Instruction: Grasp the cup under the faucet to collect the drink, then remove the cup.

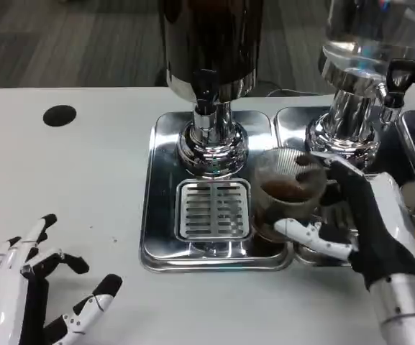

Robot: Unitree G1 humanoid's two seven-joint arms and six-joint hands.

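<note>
Right of centre, the right hand (358,215) grasps a clear ribbed plastic cup (288,190) holding a little brown drink; the cup stands upright at the right edge of the shiny steel drip tray (160,187), beside its slotted grate (214,210) and right of the dark dispenser's chrome faucet (206,97); at lower left the left hand (27,287) hovers released, fingers spread.

The white worktop (85,187) carries a steel drip tray (160,215) just beside the right robot hand (358,223), a second tray (290,122) to the first one's right, and a black round mark (59,115) (beyond the left robot hand (27,287)).
</note>
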